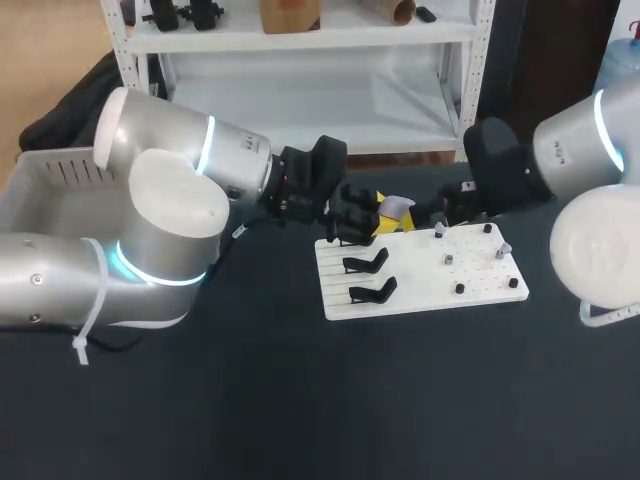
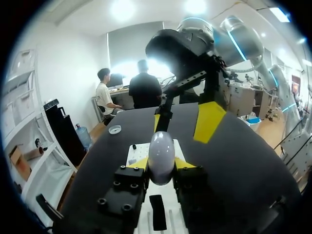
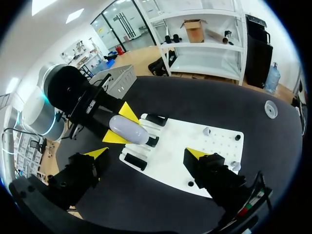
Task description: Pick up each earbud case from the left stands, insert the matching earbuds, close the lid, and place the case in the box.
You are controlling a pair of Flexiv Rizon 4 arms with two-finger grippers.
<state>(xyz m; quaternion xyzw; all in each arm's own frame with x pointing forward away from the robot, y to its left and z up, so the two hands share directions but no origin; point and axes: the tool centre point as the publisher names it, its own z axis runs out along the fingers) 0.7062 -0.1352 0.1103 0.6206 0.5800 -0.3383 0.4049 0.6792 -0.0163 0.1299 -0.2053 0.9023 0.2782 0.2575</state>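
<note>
Dark table (image 1: 300, 400), white board (image 1: 420, 290) near its middle. Left gripper (image 2: 161, 165) clamped on earbud case (image 2: 161, 153) from both sides, holding it aloft over board's far left corner, above black stands (image 1: 365, 262). Right gripper (image 3: 147, 153) spread wide, empty, facing case near board's far edge. My read: pick-up done, earbud loading ahead. Next calls for raising lid, fetching earbuds (image 1: 449, 259) from board's right half. Grey box (image 1: 50, 175) at table's left edge. Case smooth, pale lavender, egg-shaped; lid looks shut.
</note>
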